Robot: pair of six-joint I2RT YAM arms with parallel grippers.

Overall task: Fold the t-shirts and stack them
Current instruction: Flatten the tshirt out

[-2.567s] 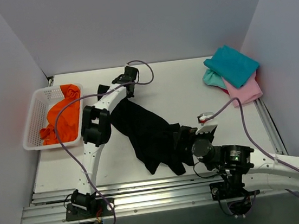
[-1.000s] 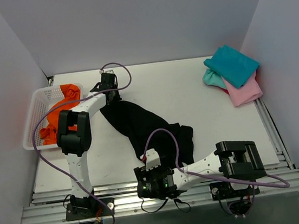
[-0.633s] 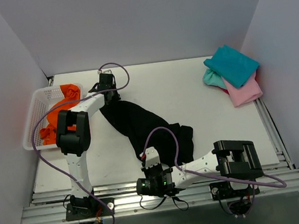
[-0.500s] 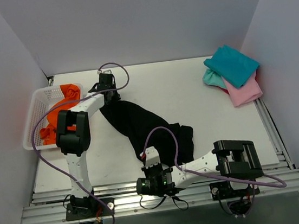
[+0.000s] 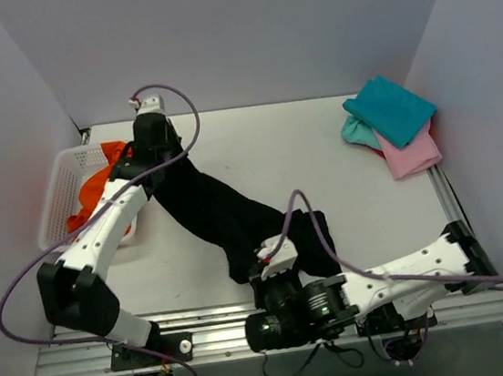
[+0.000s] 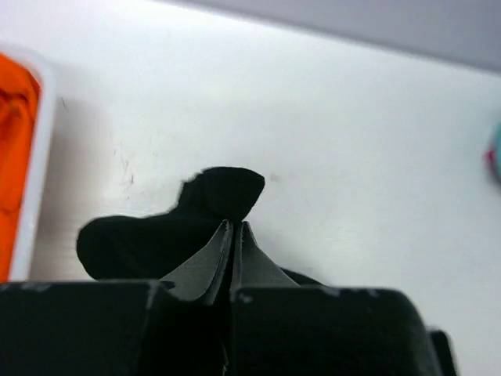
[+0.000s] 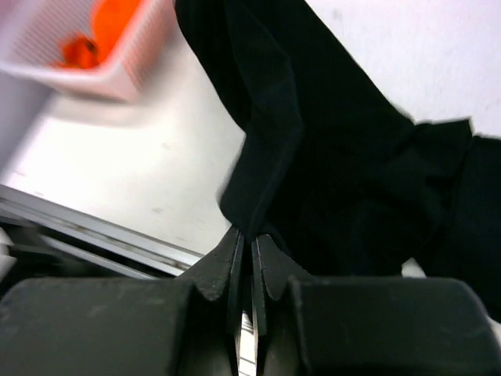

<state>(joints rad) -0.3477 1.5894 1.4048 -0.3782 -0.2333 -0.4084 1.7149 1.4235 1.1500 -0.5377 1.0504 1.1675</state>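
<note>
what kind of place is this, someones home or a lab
Most likely a robotics lab test cell, not a home: a white table boxed in by blank grey walls, white robot arms bolted to an aluminium rail frame, and staged laundry, a black cloth t-shirt and a white plastic mesh basket.

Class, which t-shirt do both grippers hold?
The black shirt, pinched at both ends; orange lies in the basket, teal and pink sit stacked apart.

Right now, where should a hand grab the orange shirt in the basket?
Pinch a raised fold in the middle of the orange shirt, coming straight down from above. The basket walls block the sides, and the crumpled cloth bunches upward, so a top pinch should probably catch it.
</note>
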